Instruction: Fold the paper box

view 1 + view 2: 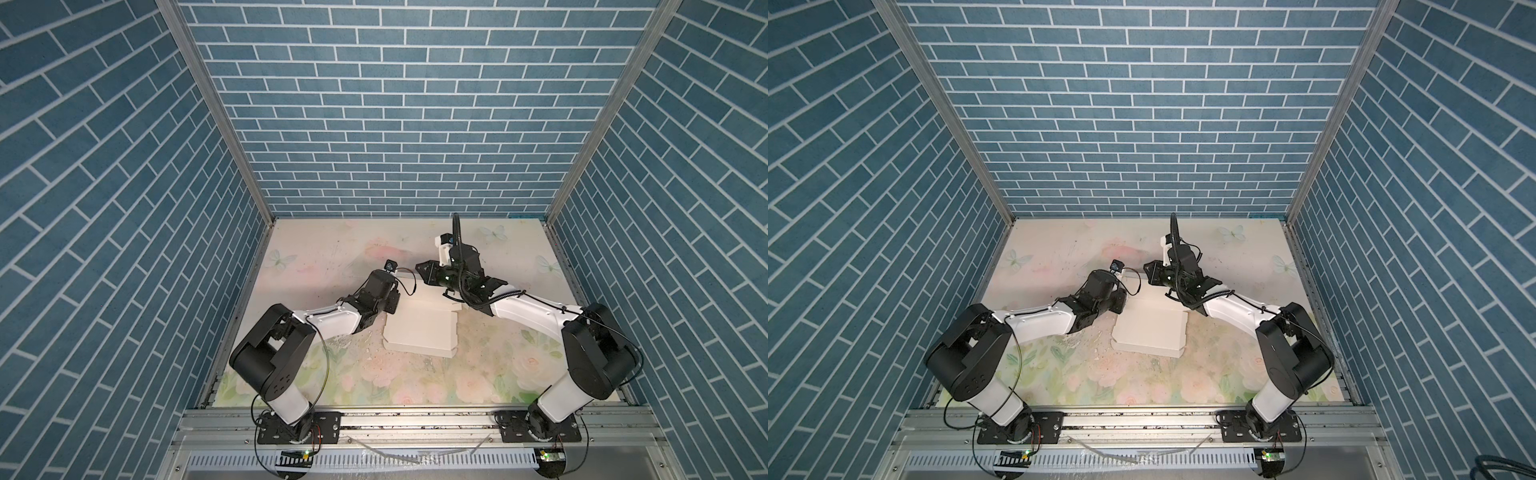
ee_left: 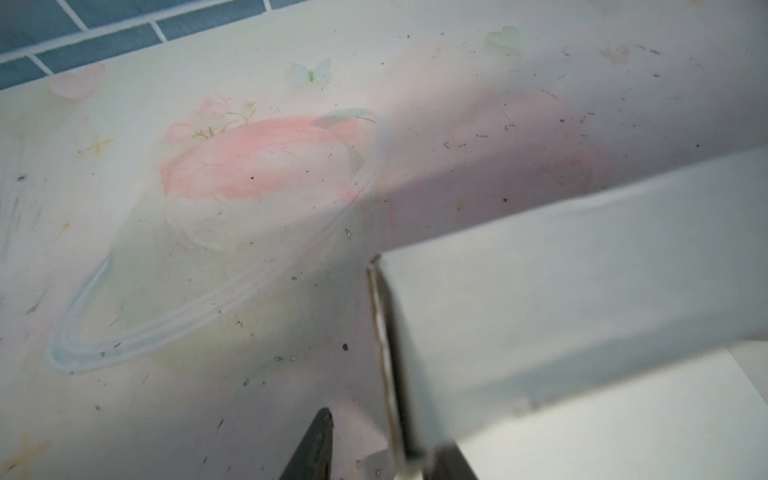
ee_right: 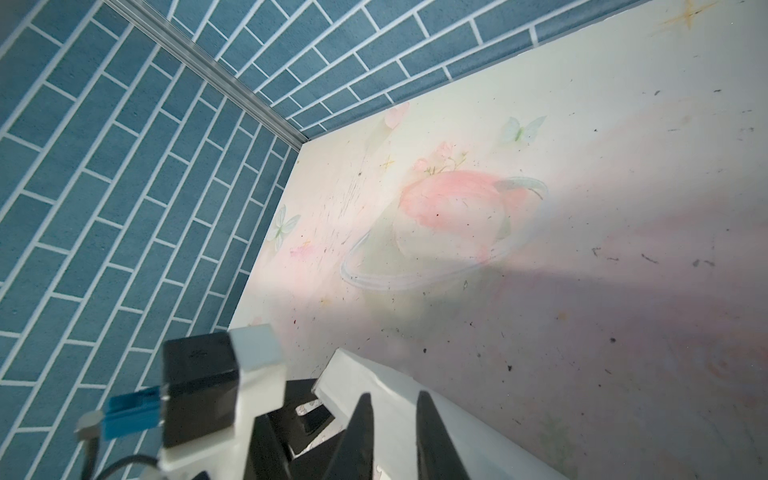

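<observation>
The white paper box [image 1: 419, 332] [image 1: 1150, 332] lies mid-table, partly formed, with its far wall standing up. My left gripper [image 1: 395, 301] [image 1: 1123, 299] is at the box's far left corner. In the left wrist view its jaws stand apart, open, with the corner edge of the box wall [image 2: 582, 291] between them, one finger [image 2: 320, 436] outside and the other mostly hidden behind the card. My right gripper [image 1: 422, 270] [image 1: 1148, 270] hovers over the far wall. Its two fingers [image 3: 361, 415] stand a narrow gap apart in front of the white wall [image 3: 374, 374], open.
The floral table mat [image 1: 332, 257] is walled by blue brick panels at the back and both sides. An aluminium rail [image 1: 415, 419] runs along the front with both arm bases on it. The left arm's wrist camera [image 3: 199, 386] sits close beside my right gripper.
</observation>
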Controlling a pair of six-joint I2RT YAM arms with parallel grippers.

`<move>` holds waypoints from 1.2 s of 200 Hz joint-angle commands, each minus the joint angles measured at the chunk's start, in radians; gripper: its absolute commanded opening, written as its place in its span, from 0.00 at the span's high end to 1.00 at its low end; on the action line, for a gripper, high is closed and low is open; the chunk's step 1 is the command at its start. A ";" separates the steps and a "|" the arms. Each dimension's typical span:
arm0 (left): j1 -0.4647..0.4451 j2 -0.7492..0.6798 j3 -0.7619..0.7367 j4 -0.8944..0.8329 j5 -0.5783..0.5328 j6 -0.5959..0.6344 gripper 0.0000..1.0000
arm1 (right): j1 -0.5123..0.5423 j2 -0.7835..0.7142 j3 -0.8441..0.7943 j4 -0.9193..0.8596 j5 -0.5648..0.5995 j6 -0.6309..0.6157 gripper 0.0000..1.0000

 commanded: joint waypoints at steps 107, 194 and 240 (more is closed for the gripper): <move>0.002 -0.088 -0.098 0.198 0.018 -0.042 0.64 | 0.016 -0.001 0.052 -0.026 0.020 -0.012 0.82; 0.002 -0.027 -0.093 0.291 -0.023 -0.057 0.68 | 0.017 0.006 0.035 -0.037 0.028 -0.003 0.84; 0.001 -0.010 -0.086 0.310 -0.050 -0.054 0.71 | 0.020 0.007 0.031 -0.042 0.033 -0.001 0.85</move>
